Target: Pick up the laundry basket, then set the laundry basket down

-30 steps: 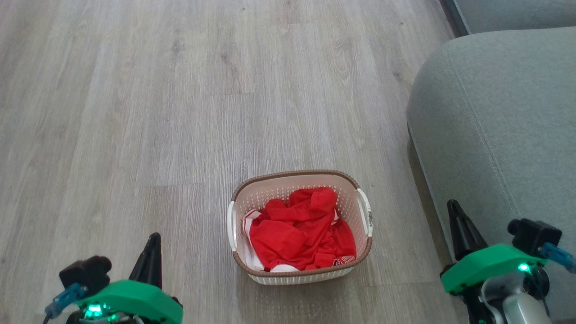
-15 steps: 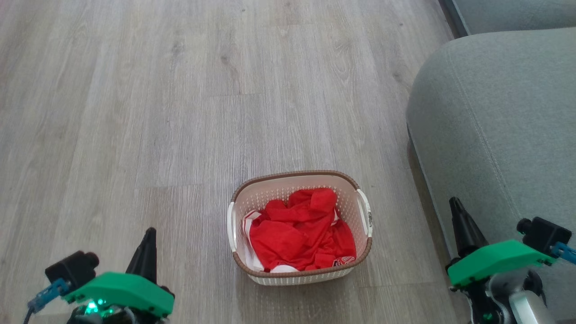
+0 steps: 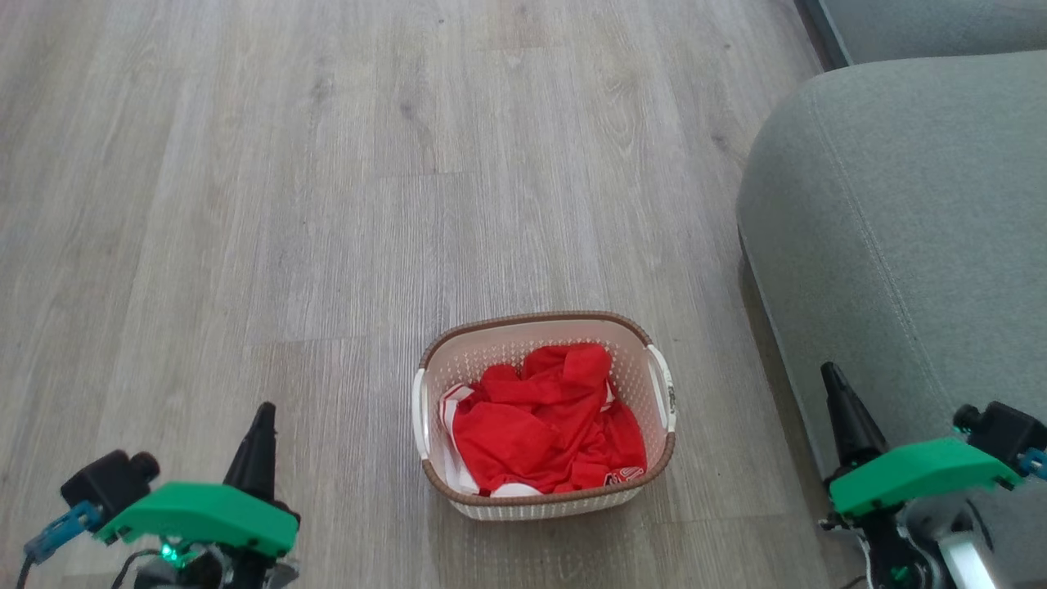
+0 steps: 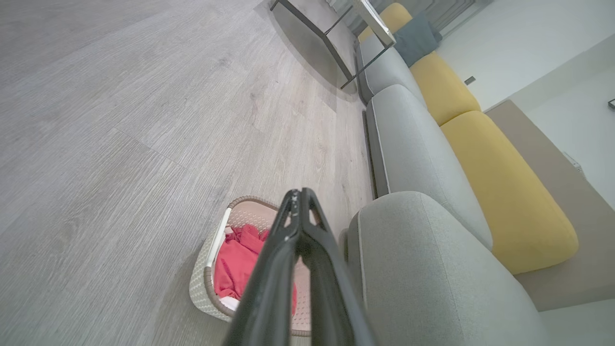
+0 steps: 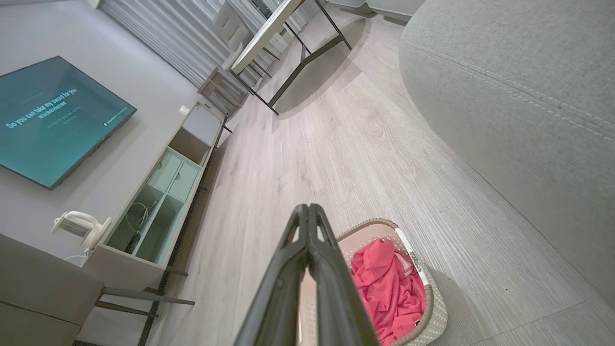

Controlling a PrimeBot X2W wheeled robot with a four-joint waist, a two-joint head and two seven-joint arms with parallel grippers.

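1. Cream perforated laundry basket [image 3: 540, 316], head view: holding a red jersey [image 3: 540, 425], it stands on the wood floor [image 3: 327, 204] between left gripper [image 3: 262, 415] and right gripper [image 3: 833, 378], apart from both.
2. Left wrist view: left gripper [image 4: 300, 193] pressed closed, empty; grey sofa [image 4: 423, 269] just beside the basket.
3. Right wrist view: right gripper [image 5: 307, 208] likewise closed, empty. Risk: closed fingers may shove or tip the basket instead of catching its handles [image 3: 662, 397].

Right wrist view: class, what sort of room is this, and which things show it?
Most likely a living room: a grey fabric sofa, a wall-mounted flat television screen, and a low pale open-shelved cabinet along that wall.
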